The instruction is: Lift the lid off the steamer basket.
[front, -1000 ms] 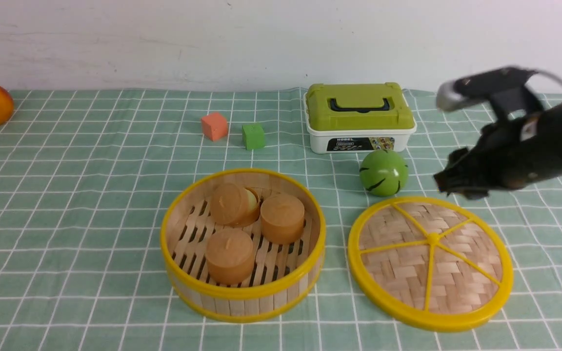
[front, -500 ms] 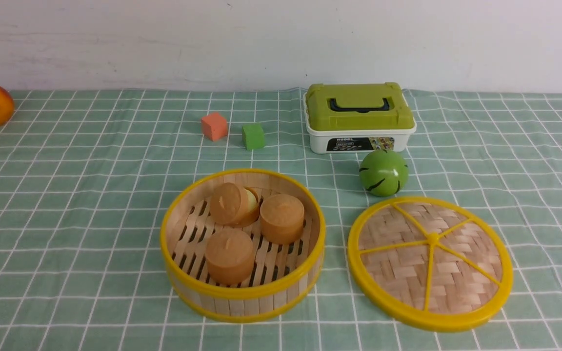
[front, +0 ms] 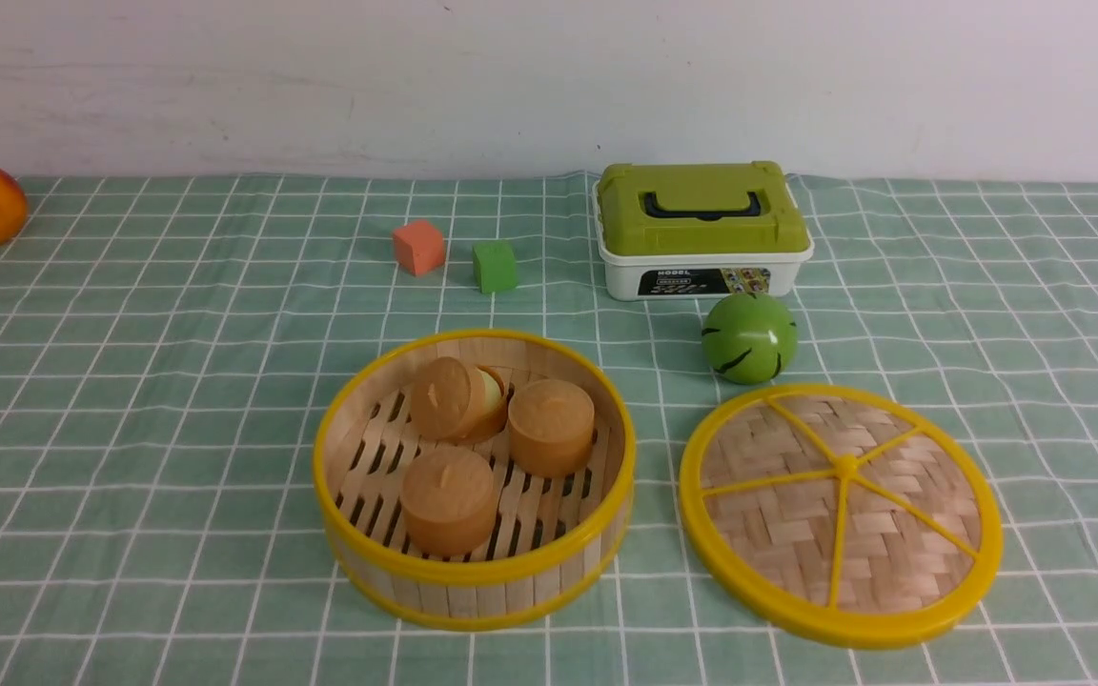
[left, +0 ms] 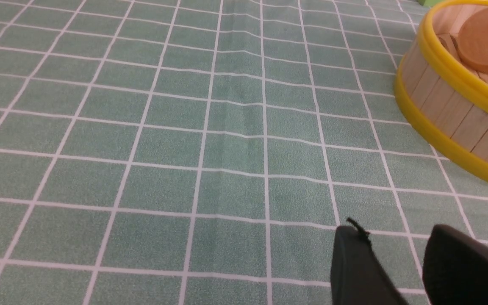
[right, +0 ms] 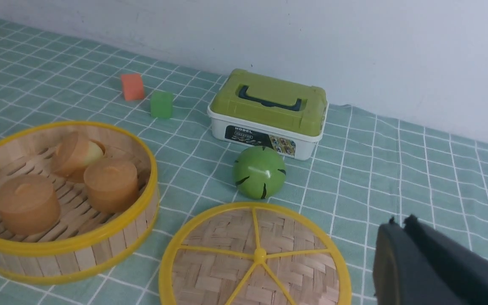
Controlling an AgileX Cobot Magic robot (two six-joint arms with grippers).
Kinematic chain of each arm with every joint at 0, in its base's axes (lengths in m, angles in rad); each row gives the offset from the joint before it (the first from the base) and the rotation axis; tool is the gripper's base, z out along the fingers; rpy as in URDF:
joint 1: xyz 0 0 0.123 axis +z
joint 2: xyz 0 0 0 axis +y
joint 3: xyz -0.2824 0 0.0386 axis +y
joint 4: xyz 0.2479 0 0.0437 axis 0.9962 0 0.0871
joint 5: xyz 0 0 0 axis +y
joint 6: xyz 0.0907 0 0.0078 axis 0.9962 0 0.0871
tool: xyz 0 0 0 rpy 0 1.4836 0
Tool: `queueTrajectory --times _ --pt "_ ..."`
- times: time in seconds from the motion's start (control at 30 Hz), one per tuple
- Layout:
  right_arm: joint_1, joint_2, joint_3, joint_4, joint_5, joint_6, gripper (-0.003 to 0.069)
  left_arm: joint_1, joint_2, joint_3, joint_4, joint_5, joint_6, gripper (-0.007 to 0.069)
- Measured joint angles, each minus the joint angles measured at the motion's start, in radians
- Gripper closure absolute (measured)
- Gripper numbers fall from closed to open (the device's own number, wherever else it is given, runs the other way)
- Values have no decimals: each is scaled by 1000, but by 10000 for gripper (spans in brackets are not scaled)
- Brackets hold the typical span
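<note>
appears finished: lid off the steamer basket, flat on the surface just beside it, not touching. nothing left. left jaws apart, right jaws together, neither holding anything.

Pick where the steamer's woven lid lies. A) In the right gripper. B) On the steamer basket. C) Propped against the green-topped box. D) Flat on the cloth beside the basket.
D: the lid lies flat on the checked cloth, apart from the steamer basket, which stands open.
</note>
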Motion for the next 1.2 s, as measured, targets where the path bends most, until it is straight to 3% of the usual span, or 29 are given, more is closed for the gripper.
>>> queueTrajectory --times 0.17,0.3,0.43,0.63,0.87,1.2 --pt "0 -27 45 3 -31 0 670 0 0 0 0 0 0 386" --pt "-29 -154 249 15 -178 0 667 0 0 0 0 0 0 386" --pt "-125 -289 458 16 -290 0 666 0 0 0 0 0 0 386" --pt "-273 -491 700 17 -288 37 666 0 0 0 0 0 0 386" --pt "-331 -509 742 -9 -220 147 666 0 0 0 0 0 0 386" --pt "-337 -509 735 -15 -166 158 663 0 0 0 0 0 0 386"
